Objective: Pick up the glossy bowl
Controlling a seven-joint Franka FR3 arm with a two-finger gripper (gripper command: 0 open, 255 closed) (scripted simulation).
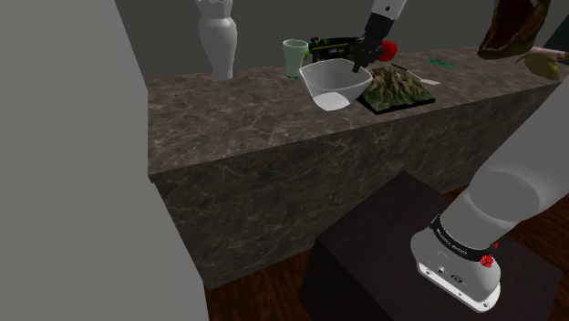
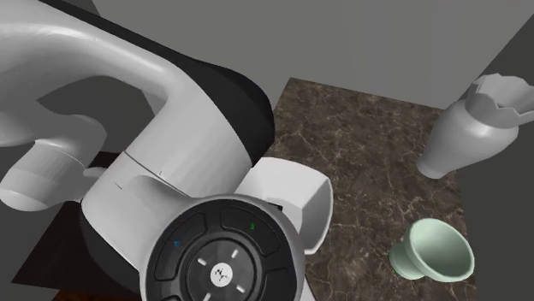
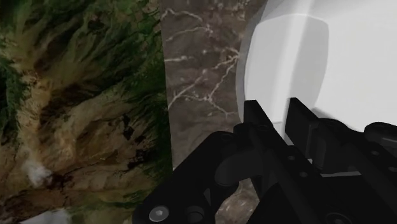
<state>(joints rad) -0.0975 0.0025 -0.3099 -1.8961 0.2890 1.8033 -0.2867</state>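
Dark veined stone formed the table [image 1: 237,119], which ran across the middle of the shoulder view in front of plain grey walls. In the upper centre of that frame stood the glossy bowl [image 1: 336,84], white and thin-walled. A pale green cup [image 1: 294,56] stood just behind it toward the left, and a white vase [image 1: 219,41] further left. A slab patterned like mountain terrain [image 1: 399,89] lay just beside the bowl on the frame's right.

The tool [image 1: 358,66] reached down from the upper edge onto the bowl's right-hand rim. In the wrist view the tool [image 3: 281,108] showed one finger outside the bowl [image 3: 331,63] and one inside. The gap between them was narrow, so they were judged clamped on the wall. Whether the bowl's base touched the table could not be told.

The step in hand was judged to be the lift. Recommended procedure:
- Raise the tool straight up and slowly.
- Expect the bowl to tilt about the fingers, since a rim grip sits off-centre.
- Treat the glossy wall as slippery and watch for slip.
- Clear the slab and the cup before any sideways move.
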